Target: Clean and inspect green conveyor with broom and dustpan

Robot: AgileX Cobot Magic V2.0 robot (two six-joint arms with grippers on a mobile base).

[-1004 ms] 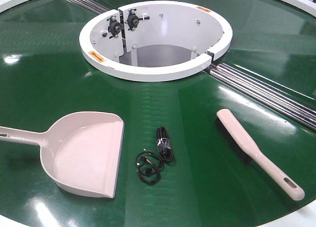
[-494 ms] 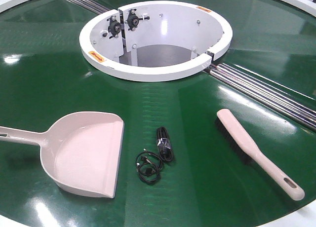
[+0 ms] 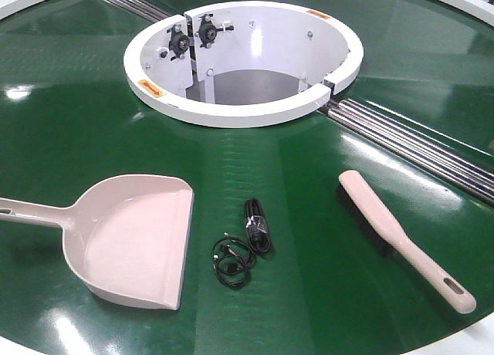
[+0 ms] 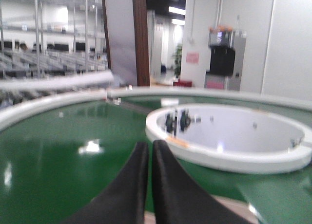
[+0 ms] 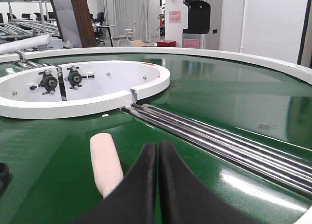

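Green conveyor [image 3: 77, 131] is spread beneath both arms, and every loose item is laid on it. The left gripper [image 4: 149, 146] is held above the belt with its black fingers pressed together. The white hub [image 4: 229, 136] is seen at its 1 o'clock (this wrist view is blurred). The right gripper [image 5: 157, 146] is likewise closed, finger against finger, above the green conveyor. The rounded beige tip of the broom [image 5: 106, 165] is found just beside it at 10 o'clock, apart from the fingers. Silver rollers [image 5: 219, 136] are run from the split in the hub toward 4 o'clock in that view.

In the front-facing view a coiled black cable [image 3: 243, 247] is laid near the lower middle of the belt. The dustpan [image 3: 135, 231] is set at the cable's 9 o'clock, flat on its base. Its front lip is turned toward the cable and its handle is pointed to 9 o'clock, cut off by the frame edge. The broom is placed at the cable's 3 o'clock, well apart from the dustpan. Its head is aimed at 11 o'clock and its slotted handle at 5 o'clock, and black bristles are shown along its left edge. The hub is seated at the cable's 12 o'clock, with two black fittings bolted to its inner wall.
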